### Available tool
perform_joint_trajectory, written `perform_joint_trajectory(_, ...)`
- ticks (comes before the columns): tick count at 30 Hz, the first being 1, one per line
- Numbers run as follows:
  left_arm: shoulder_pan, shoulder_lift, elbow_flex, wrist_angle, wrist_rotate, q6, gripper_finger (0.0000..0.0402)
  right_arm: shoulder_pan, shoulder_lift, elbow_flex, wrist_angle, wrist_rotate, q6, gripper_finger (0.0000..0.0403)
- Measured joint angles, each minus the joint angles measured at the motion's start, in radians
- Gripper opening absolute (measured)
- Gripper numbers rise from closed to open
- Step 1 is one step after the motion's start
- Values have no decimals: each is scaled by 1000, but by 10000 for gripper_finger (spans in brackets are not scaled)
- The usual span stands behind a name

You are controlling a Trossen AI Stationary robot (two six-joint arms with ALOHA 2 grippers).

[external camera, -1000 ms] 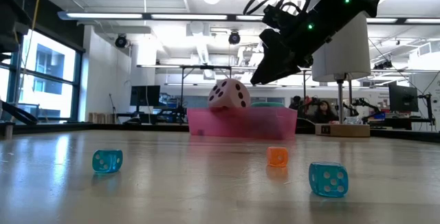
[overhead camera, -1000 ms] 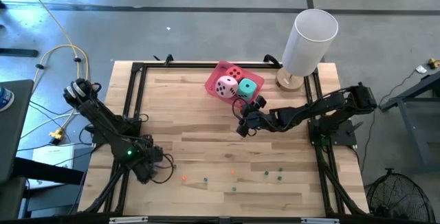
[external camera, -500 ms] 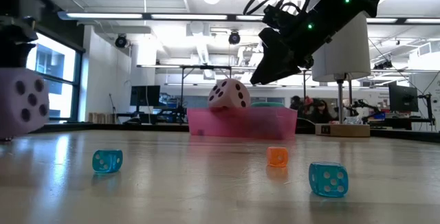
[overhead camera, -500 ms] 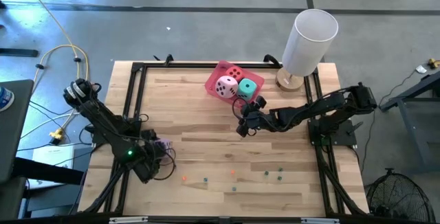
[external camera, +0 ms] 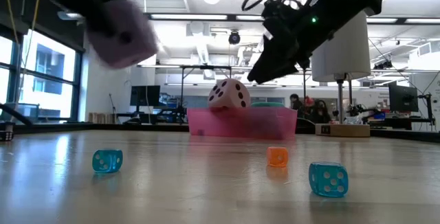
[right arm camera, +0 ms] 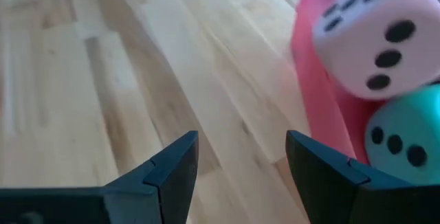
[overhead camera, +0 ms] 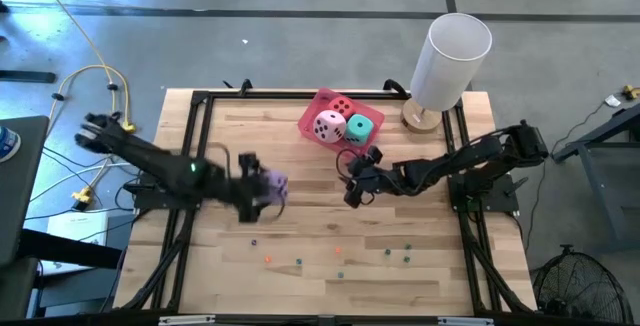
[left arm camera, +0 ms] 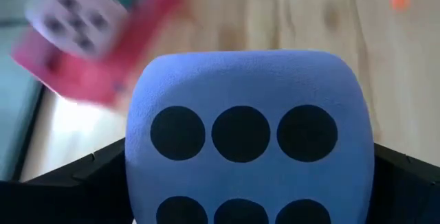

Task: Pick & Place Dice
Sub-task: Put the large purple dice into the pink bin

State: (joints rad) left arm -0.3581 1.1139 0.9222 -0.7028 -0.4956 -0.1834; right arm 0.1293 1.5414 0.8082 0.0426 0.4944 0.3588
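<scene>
1. Left claw [overhead camera: 262, 188] is clamped on the purple die [overhead camera: 272, 186], fingers spread wide around it. In the left wrist view the die [left arm camera: 249, 138] sits squarely between the two dark fingers, six-pip face up toward the camera, filling most of the picture.

2. That die is carried off the surface [overhead camera: 300, 166]: the low view shows it [external camera: 120, 26] high in the air, clear of the wood.

3. It's over the middle of the surface, left of centre, with the pink tray [overhead camera: 312, 118] well apart at the far edge.

4. Right claw [overhead camera: 354, 188] hangs near the tray on the near side, fingers partly apart and holding nothing; bare wood shows between them in its wrist view.

5. Tally so far: pink die [overhead camera: 329, 126], teal die [overhead camera: 360, 128] and red die [overhead camera: 342, 107] are already in the tray, packed together. Three of four big ones look home.

6. What's left, by my read: carry the purple die over to the tray and let go, though room looks tight in there.

7. Then there are the tiny dice, scattered along the near part of the surface, among them a blue one [external camera: 107, 160], an orange one [external camera: 278, 156] and another blue [external camera: 328, 178]. None of those are collected yet.
</scene>
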Motion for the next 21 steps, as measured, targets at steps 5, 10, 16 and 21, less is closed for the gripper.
perform_joint_trajectory(5, 288, -68, 0, 274, 217, 254, 397, 35, 0, 0, 131, 0, -108, 210)
perform_joint_trajectory(10, 589, 13, 0, 534, 569, 298, 397, 55, 0, 0, 240, 0, -223, 210)
perform_joint_trajectory(16, 781, 233, 0, 959, 876, 153, 397, 60, -5, 0, 251, 231, -203, 210)
perform_joint_trajectory(21, 824, 418, 0, 1256, 909, 114, 397, 84, -52, 0, 213, 509, -208, 210)
